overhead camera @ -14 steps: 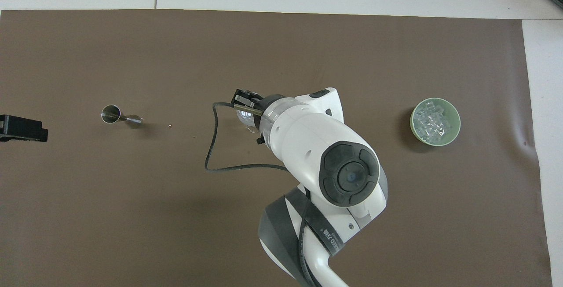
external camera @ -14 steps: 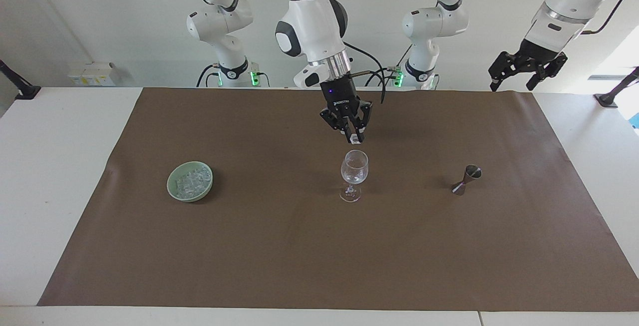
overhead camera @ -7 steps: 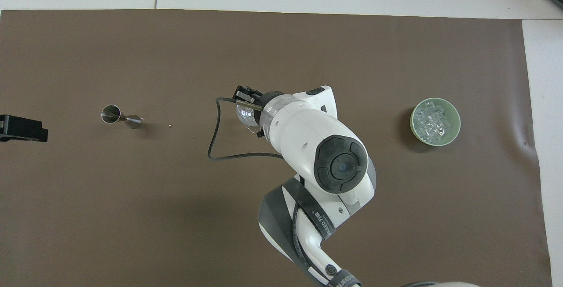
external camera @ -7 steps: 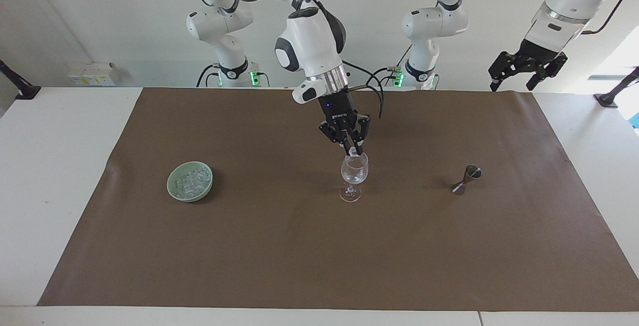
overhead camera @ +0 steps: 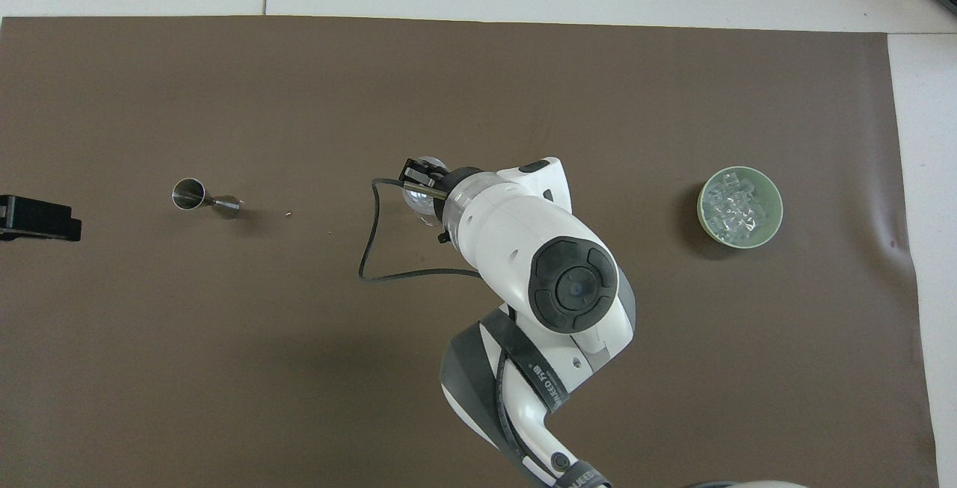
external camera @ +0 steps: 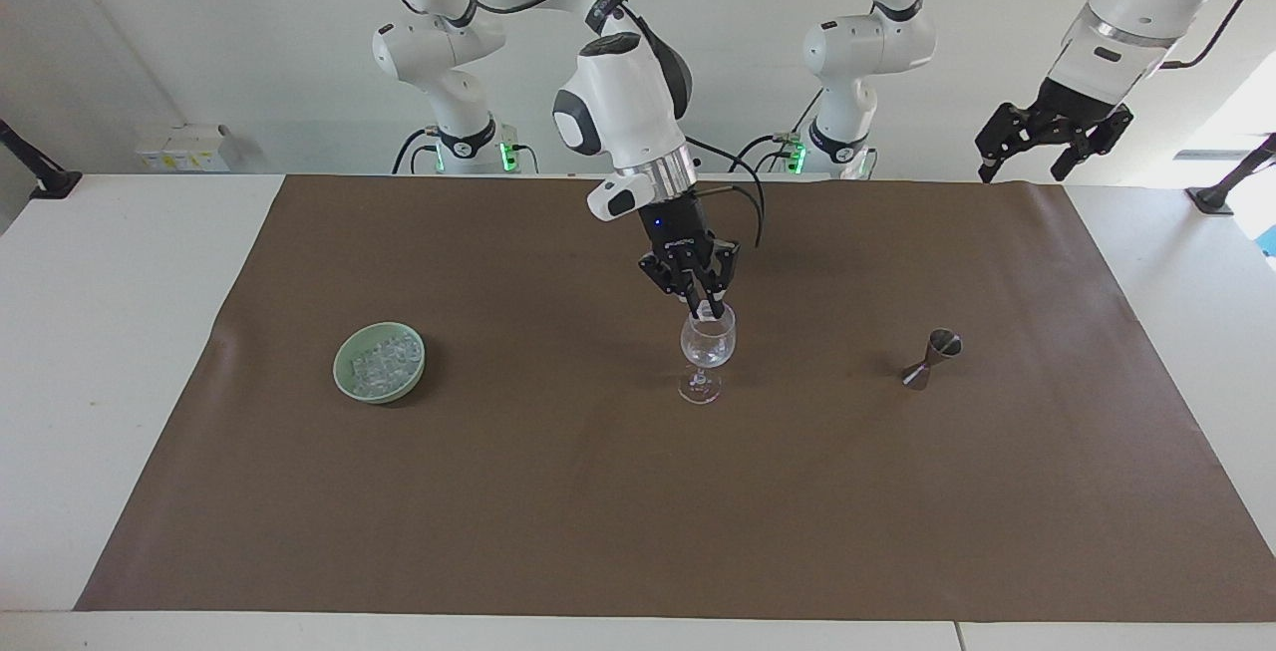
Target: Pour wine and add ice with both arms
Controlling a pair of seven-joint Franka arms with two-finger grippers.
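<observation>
On the brown mat (external camera: 598, 511), right tool (external camera: 708, 312) pinches an ice cube (external camera: 707, 310) at the wine glass (external camera: 707, 347) rim.

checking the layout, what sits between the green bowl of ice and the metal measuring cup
The wine glass stands between the bowl and measuring cup, with the right gripper at its rim, clearest in the facing view.

A heap of small clear glassy ice cubes (external camera: 380, 365) fills a shallow pale green bowl (external camera: 345, 383) standing on the brown mat, toward the right arm's end of the surface from the clear stemmed wine glass (external camera: 707, 353). The glass stands upright at mid-mat. One small clear cube (external camera: 707, 311) is pinched in the right pincer (external camera: 706, 310), tips closed on it at the glass's rim.
</observation>
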